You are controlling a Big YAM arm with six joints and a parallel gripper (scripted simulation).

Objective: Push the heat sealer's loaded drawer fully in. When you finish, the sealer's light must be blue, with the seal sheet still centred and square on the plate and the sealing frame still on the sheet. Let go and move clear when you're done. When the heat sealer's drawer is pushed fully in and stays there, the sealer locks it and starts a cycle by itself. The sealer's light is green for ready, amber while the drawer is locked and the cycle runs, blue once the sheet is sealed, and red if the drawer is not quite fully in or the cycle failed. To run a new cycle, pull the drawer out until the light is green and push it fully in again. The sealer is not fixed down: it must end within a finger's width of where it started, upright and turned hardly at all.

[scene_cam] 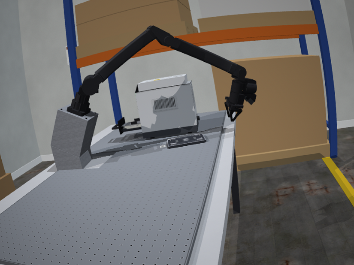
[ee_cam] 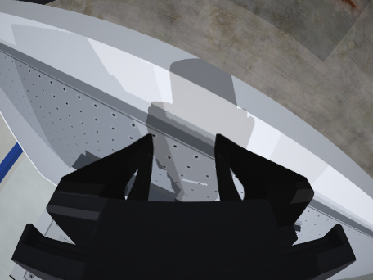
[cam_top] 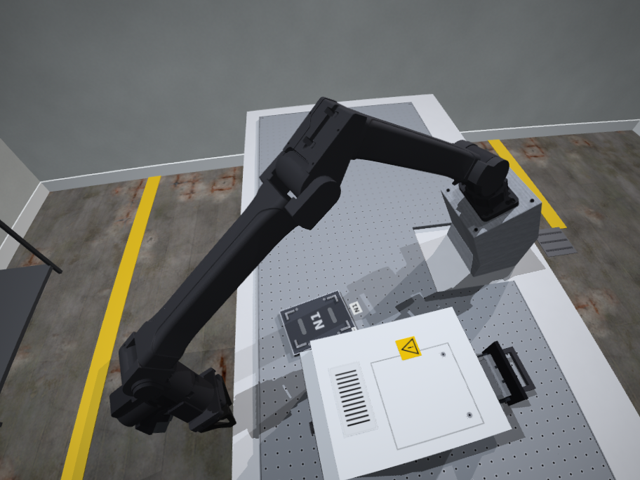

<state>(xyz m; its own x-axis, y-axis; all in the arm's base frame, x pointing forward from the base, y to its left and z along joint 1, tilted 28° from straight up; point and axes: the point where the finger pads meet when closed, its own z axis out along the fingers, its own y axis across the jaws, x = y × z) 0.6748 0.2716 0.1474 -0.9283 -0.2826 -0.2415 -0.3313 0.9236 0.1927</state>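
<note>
The heat sealer point(cam_top: 429, 397) point(scene_cam: 170, 120) is a white box standing upright on the perforated table. Its drawer point(cam_top: 509, 372) point(scene_cam: 121, 125) sticks out of the side nearer the arm's base, with a black front and handle. The seal sheet and sealing frame cannot be made out, and the sealer's light is not visible. My gripper point(cam_top: 232, 421) point(scene_cam: 232, 119) point(ee_cam: 184, 141) is open partway with nothing between its fingers. It hangs beyond the table's long edge, on the side of the sealer opposite the drawer, and points down.
A dark flat tray marked IN point(cam_top: 310, 305) point(scene_cam: 186, 144) lies beside the sealer, with a small IN label point(cam_top: 355, 307) point(scene_cam: 162, 146) near it. The arm's grey base block point(cam_top: 504, 243) point(scene_cam: 71, 139) stands on the drawer's side of the table. A large cardboard box point(scene_cam: 273, 104) stands behind the gripper in the exterior view.
</note>
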